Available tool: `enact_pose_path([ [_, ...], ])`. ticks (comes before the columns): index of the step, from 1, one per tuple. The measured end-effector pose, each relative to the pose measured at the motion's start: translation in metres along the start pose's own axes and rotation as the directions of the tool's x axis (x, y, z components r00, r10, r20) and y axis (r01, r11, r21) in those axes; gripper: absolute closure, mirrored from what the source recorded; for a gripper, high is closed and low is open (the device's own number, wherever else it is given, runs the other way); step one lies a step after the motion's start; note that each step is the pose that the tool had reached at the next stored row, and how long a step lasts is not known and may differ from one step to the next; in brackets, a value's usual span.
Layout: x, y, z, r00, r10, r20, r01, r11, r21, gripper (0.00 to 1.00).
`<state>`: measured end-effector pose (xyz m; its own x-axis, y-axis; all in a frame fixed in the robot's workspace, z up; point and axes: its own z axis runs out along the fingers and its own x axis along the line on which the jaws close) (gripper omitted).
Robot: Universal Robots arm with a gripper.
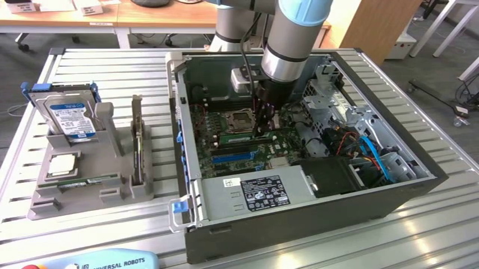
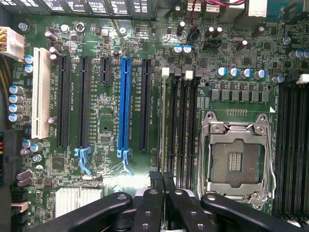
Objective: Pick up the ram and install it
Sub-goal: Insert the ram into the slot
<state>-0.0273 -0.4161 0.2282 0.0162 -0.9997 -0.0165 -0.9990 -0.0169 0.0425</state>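
1. The ram [image 1: 238, 136] shows as a pale green stick standing edgewise in the memory slots, between the empty CPU socket [image 2: 236, 154] and the long card slots.
2. The claw [image 2: 162, 177] is closed, its two fingertips closed on the thin edge of the ram, which shows between them. It hangs at the end of the ram toward the exterior view's right.
3. In the wrist view the tips sit over the end of the memory slot next to a black card slot; the blue slot [image 2: 124, 104] lies further off.
4. The board [image 2: 108, 130] lies in the open case [image 1: 262, 238] on the slatted table [image 1: 419, 235].
5. At the exterior view's left, well apart, a grey holder [image 1: 45, 204] carries a hard drive [image 1: 71, 115], an upright card [image 1: 137, 140] and a flat green strip [image 1: 82, 181].
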Motion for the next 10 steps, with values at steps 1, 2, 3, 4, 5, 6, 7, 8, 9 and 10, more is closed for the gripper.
enact_pose_path([
  [1, 0.0, 0.0, 0.0, 1.0, -0.001, -0.0001, 0.001, 1.0, 0.0, 0.88],
  [2, 0.0, 0.0, 0.0, 1.0, -0.001, -0.0001, 0.001, 1.0, 0.0, 0.88],
  [3, 0.0, -0.0001, 0.0, 1.0, -0.001, 0.0, 0.001, 1.0, 0.0, 0.88],
  [4, 0.0, -0.0002, 0.0, 1.0, -0.001, -0.0001, 0.001, 1.0, 0.0, 0.88],
  [5, 0.0, -0.0002, 0.0, 1.0, -0.001, 0.0, 0.001, 1.0, 0.0, 0.88],
  [6, 0.0, -0.0003, 0.0, 1.0, -0.001, 0.0, 0.001, 1.0, 0.0, 0.88],
  [7, 0.0, -0.0003, 0.0, 1.0, 0.0, 0.0, 0.0, 1.0, 0.0, 0.88],
  [8, 0.0, -0.0003, 0.0, 1.0, 0.0, 0.0, 0.0, 1.0, 0.0, 0.88],
  [9, 0.0, -0.0003, 0.0, 1.0, 0.0, 0.0, 0.0, 1.0, 0.0, 0.88],
  [10, 0.0, -0.0004, 0.0, 1.0, 0.001, 0.0001, -0.001, 1.0, 0.0001, 0.88],
])
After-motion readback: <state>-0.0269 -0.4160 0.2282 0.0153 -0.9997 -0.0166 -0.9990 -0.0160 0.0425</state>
